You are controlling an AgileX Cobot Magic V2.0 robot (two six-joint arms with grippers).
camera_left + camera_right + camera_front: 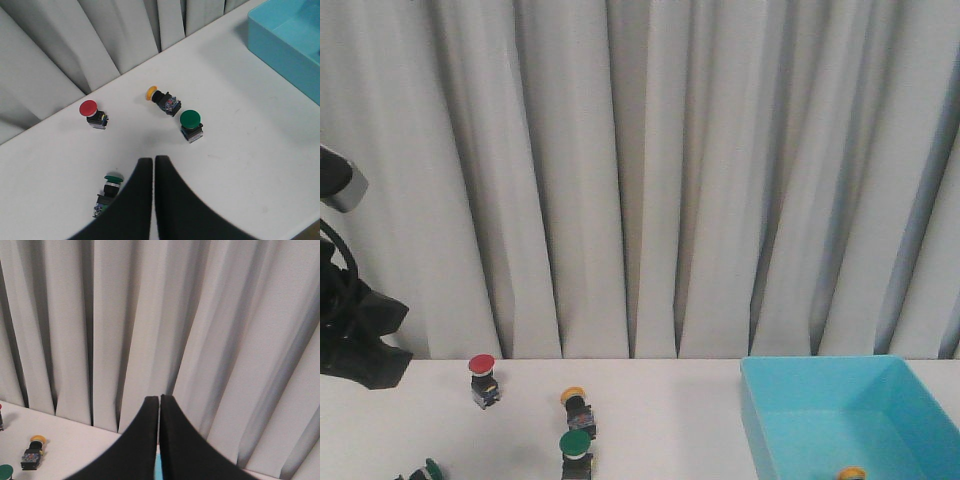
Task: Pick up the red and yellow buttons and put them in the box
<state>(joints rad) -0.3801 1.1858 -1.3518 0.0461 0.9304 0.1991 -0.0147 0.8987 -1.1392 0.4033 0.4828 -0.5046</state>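
Right now I see the red button (482, 378) standing upright on the white table (660, 420), near the curtain's foot, its cap up. To its right and a little nearer to me lies the yellow button (577, 407), tipped on its side with its cap toward the curtain. Just in front of it stands a green button (575, 452), upright, close beside it but not touching as far as I can tell from the left wrist view. A second green button (428, 470) lies on its side at the lower edge of the front view, well to the left of the others. The turquoise box (790, 420) sits at the right of the table, well apart from the loose buttons, and a second yellow button (852, 473) shows inside it at the near edge of the frame. In the left wrist view the left gripper (153, 162) hangs above the table with its fingers pressed together and nothing between them, the fallen green button just beside one finger. My right gripper (159, 401) is likewise closed on nothing, raised before the grey curtain (660, 170).
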